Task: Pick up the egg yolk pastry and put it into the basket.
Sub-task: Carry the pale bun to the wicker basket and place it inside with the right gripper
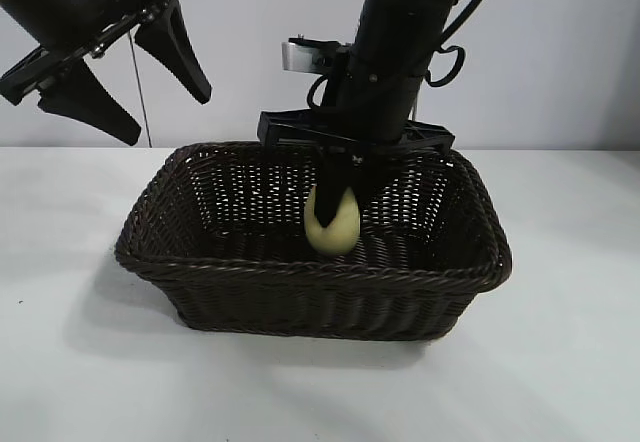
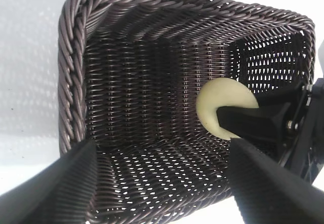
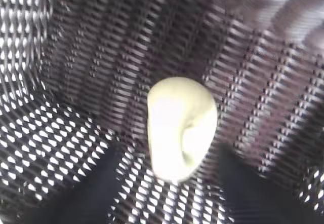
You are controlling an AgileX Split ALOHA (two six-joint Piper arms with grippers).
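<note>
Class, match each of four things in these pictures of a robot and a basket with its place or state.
Things:
1. egg yolk pastry
2. basket
3. left gripper
4. right gripper

Places or states:
A. raised above the basket's left end, open
B. on the white table
C. reaching down into the basket
D. inside the basket

Pairs: 1-D, 2-B, 3-A, 4-C
</note>
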